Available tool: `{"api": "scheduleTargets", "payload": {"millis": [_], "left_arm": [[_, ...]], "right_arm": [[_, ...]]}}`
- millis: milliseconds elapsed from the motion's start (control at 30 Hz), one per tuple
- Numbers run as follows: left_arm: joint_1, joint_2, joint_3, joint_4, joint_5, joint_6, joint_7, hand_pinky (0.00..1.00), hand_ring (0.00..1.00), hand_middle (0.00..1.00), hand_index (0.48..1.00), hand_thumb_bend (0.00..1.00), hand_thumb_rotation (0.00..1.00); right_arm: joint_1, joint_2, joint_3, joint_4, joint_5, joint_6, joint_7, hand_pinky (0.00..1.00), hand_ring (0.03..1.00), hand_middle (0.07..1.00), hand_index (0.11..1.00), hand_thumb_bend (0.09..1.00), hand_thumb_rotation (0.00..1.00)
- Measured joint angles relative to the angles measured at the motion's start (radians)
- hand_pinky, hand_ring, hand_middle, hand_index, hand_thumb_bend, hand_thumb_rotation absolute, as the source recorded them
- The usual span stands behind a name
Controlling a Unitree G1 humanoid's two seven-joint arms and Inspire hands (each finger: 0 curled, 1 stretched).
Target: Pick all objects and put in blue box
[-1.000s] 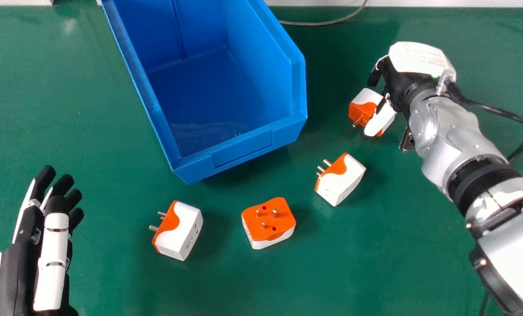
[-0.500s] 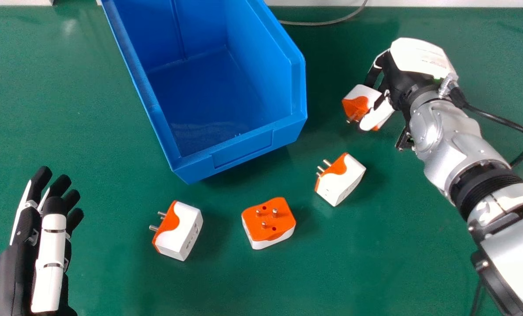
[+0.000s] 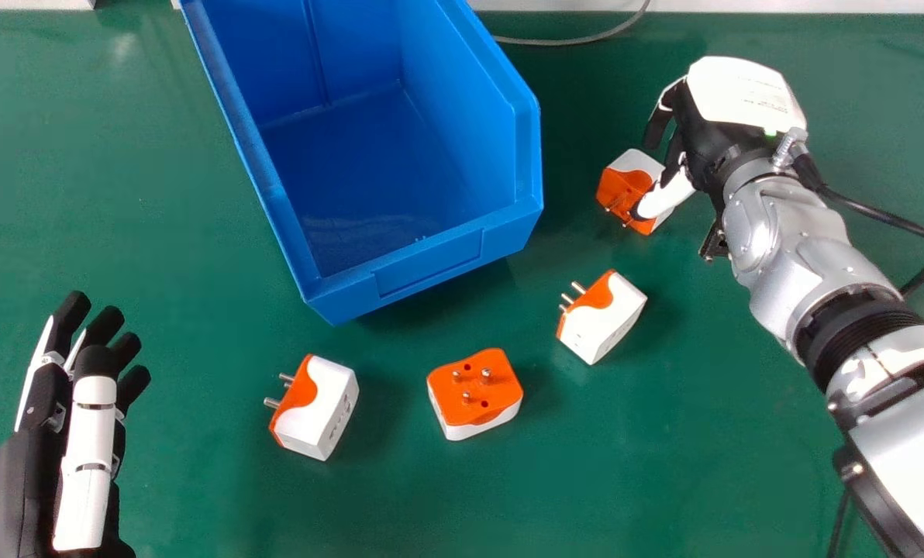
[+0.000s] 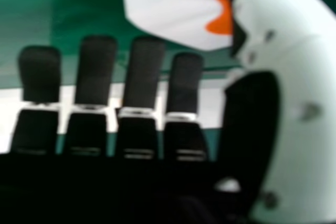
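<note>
Work is at the pick-up step, by my reading, with all four adapters outside the blue box. Nearest, at the view's lower left, the left hand rests open and idle over the green table. Just beyond it to the right lie the left adapter, pins pointing left, and the middle adapter, pins up. Farther on and to the right is the tilted third adapter, near the box's front corner.

Beyond that, right of the blue box, sits the adapter being worked on, the far adapter. The right hand is over its right side, fingers fairly straight and not closed round it, the white thumb touching its near side. In the right hand view the adapter lies ahead of the fingers, against the thumb tip (whether it bears any weight on the table I can't tell).

The next move likely calls for bringing the fingers in against the far side to oppose the thumb, then checking the grip before lifting. A thumb-only touch could simply spin or slide the block. After that, it needs lifting clear of the box's right wall and releasing inside
</note>
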Motion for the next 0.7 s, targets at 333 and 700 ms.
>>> {"api": "scheduleTargets", "payload": {"millis": [333, 700], "left_arm": [[-0.001, 0.000, 0.002, -0.003, 0.004, 0.007, 0.008, 0.89, 0.89, 0.90, 0.909, 0.46, 0.72], [-0.003, 0.000, 0.002, -0.005, 0.009, 0.007, 0.016, 0.88, 0.88, 0.90, 0.906, 0.45, 0.72]], "right_arm": [[0.000, -0.002, 0.001, 0.000, -0.013, 0.003, -0.006, 0.32, 0.461, 0.515, 0.549, 0.491, 0.00], [-0.001, 0.003, 0.007, 0.000, -0.016, 0.027, 0.005, 0.32, 0.462, 0.512, 0.561, 0.489, 0.00]]}}
